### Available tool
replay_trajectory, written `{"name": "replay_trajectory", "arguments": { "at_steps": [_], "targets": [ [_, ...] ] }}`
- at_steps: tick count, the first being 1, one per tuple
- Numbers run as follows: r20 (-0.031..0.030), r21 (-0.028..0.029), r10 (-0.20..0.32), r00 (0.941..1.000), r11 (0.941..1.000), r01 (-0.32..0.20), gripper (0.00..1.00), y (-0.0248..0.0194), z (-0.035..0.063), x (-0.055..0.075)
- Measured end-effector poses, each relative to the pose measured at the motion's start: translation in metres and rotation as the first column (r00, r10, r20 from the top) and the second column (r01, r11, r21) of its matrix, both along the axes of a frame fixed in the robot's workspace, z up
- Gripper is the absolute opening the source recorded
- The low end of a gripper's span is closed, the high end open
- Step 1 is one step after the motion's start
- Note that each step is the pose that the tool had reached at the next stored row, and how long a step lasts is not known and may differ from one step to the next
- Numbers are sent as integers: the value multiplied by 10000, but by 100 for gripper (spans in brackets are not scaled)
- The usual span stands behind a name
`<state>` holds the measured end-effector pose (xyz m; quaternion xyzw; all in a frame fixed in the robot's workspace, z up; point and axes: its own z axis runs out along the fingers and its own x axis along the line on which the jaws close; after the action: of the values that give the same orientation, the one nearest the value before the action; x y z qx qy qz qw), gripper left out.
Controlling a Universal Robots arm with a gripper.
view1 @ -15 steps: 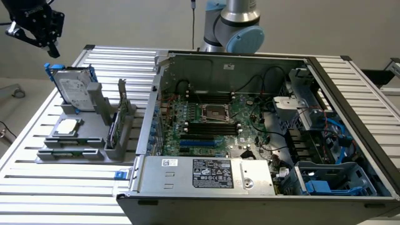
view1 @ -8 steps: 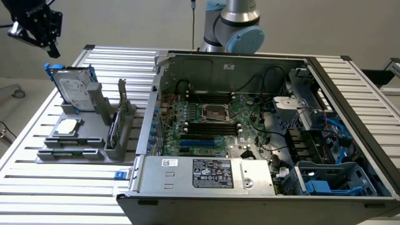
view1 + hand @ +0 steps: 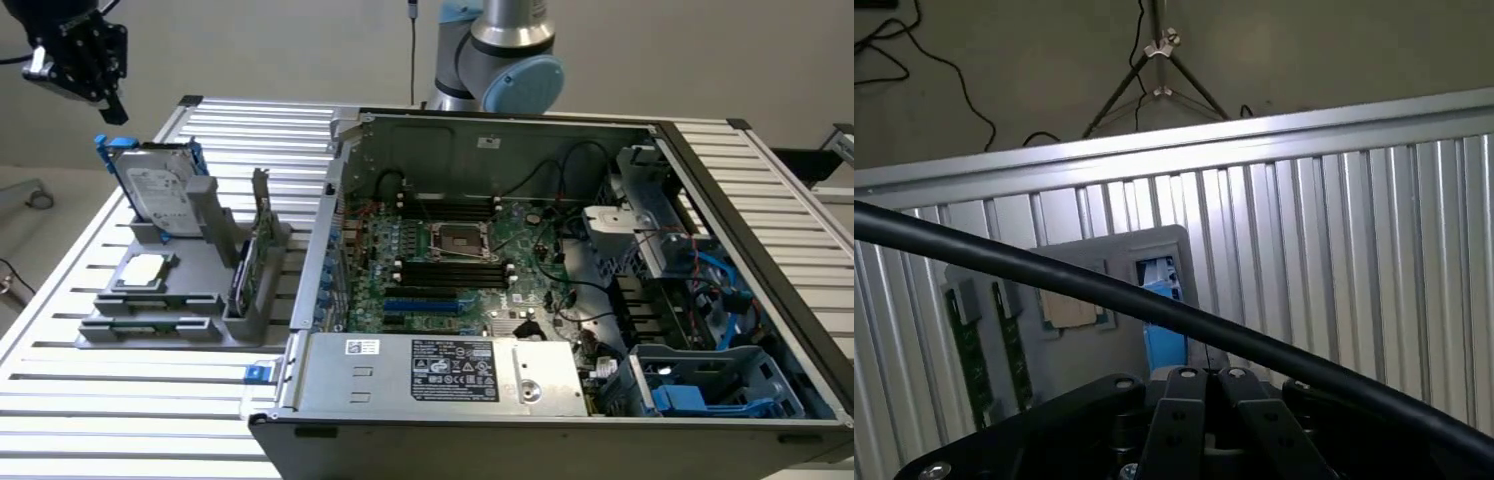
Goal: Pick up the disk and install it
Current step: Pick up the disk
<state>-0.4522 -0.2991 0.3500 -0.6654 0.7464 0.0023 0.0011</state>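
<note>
Computer case (image 3: pixel 441 140), open: near centre. Pincer (image 3: pixel 112 108), closed and empty, at the exterior view's far left; disk (image 3: pixel 158 192) propped upright just beneath it, slightly rightward.

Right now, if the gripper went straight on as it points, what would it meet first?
Probably the disk, upright in the grey holder below the gripper; how far off is unclear.
</note>
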Motion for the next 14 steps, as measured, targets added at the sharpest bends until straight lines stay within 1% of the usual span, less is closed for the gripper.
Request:
{"name": "replay_trajectory", "arguments": {
  "at_steps": [3, 5, 7, 10, 11, 13, 14],
  "targets": [
    [6, -35, 539, 9985, 9985, -539, 11, 0, -1, 0],
    [7, -58, 898, 9960, 9959, -898, 11, 0, -2, 0],
    [7, -82, 1261, 9920, 9920, -1261, 11, 0, -3, 0],
    [7, -116, 1771, 9842, 9841, -1771, 11, 0, -4, 0],
    [12, -127, 1817, 9834, 9833, -1817, 11, 0, -4, 0],
    [15, -128, 1823, 9832, 9832, -1822, 12, 0, -4, 0],
    [15, -128, 1823, 9832, 9832, -1823, 17, 0, -4, 0]
  ]
}}
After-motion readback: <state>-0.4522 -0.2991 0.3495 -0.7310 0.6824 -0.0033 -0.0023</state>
